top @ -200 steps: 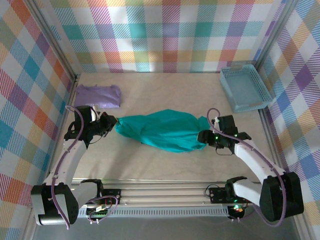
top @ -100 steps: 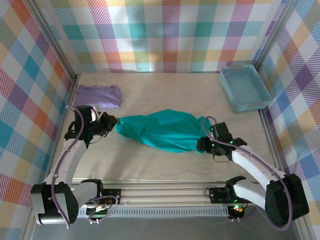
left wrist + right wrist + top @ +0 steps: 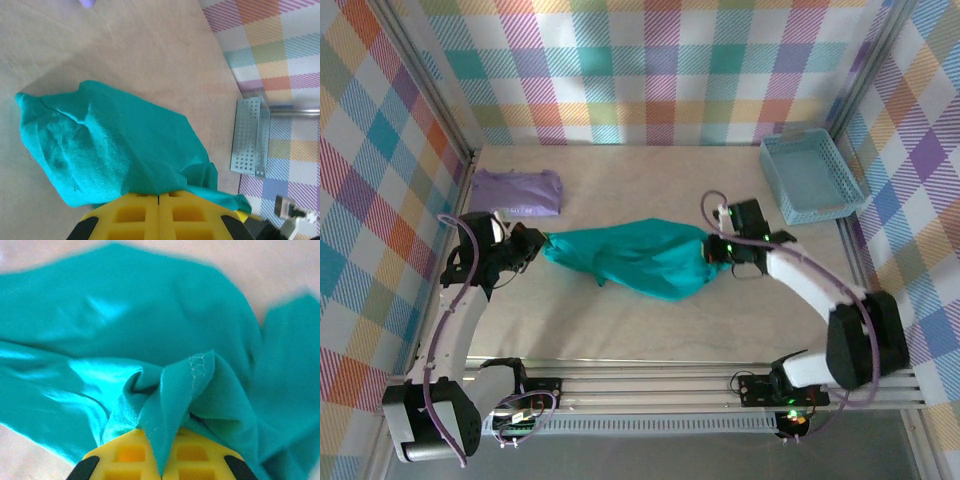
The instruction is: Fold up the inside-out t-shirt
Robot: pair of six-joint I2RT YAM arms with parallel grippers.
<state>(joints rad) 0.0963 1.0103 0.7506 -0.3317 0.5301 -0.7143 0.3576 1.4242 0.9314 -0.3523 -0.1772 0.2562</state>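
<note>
Spanning the middle of the table (image 3: 650,330), the inside-out t-shirt (image 3: 640,258) stretches as a bunched teal roll between the two arms. The left gripper (image 3: 536,243) is clamped tight on its left end, and the right gripper (image 3: 712,250) is pinched closed on its right end, with a stitched hem fold caught between the yellow fingers (image 3: 200,460). The lavender garment (image 3: 516,190) sits far left and the blue basket (image 3: 810,178) far right, both apart from the shirt.
</note>
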